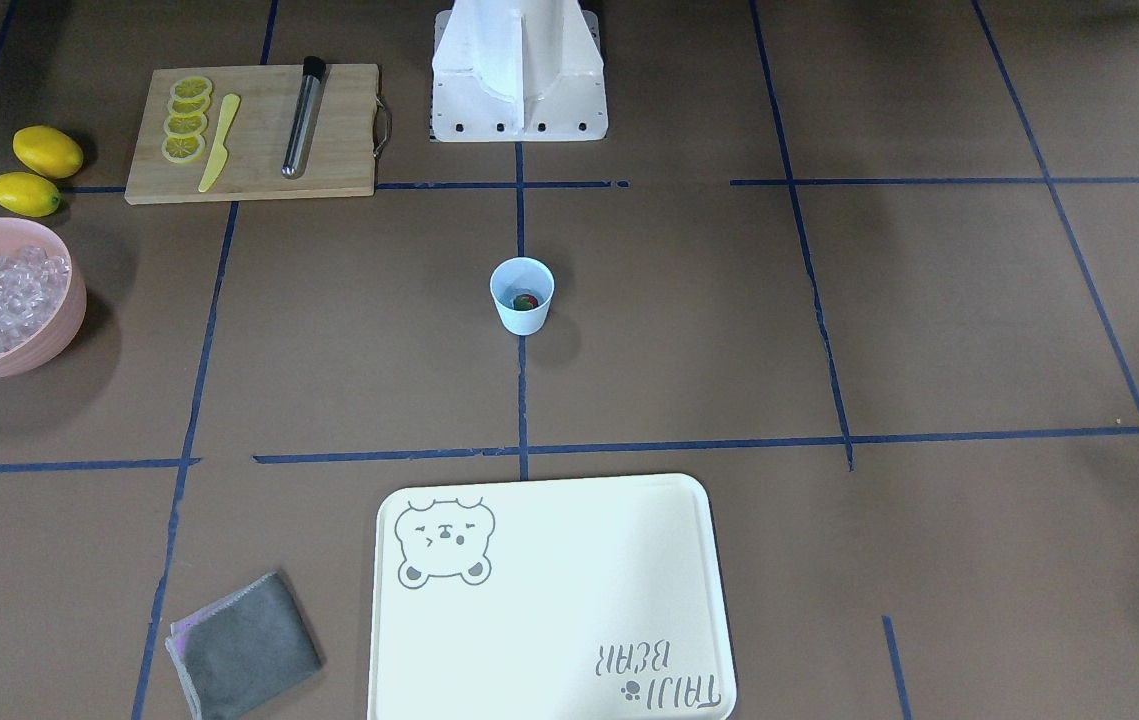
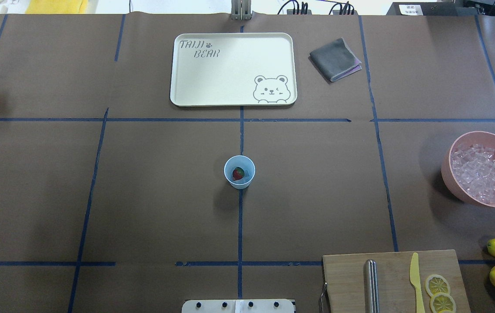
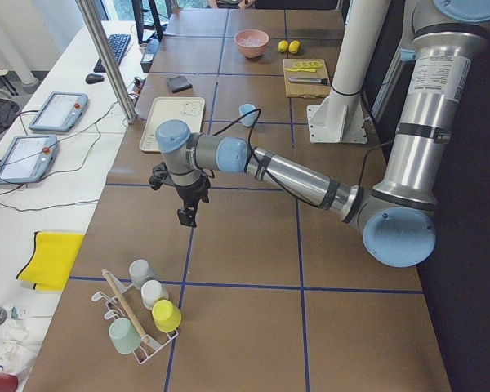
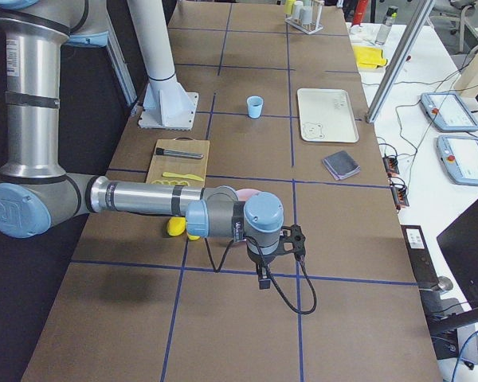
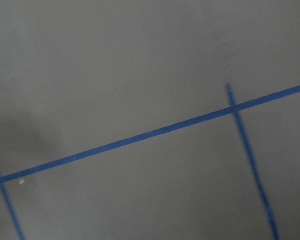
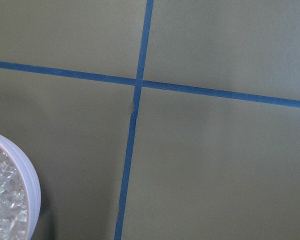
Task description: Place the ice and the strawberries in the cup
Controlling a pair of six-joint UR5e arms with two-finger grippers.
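- Front-facing: cup (image 1: 522, 310) stands upright at the centre of the table (image 1: 829, 330) with the strawberry (image 1: 526, 301) inside. Can't tell if there is ice in it. The cup is probably light and tippy.
- Overhead: ice (image 2: 480, 174) is heaped in the pink bowl (image 2: 449, 182) at far right. Cubes are likely hard and slick, so pinch one across its flat faces.
- Exterior left: left gripper (image 3: 185, 214) hangs well apart from the cup; it is spread open.
- Exterior right: right gripper (image 4: 263, 280) is near the bowl; it is open.
- Right wrist: bowl edge with ice at lower left.
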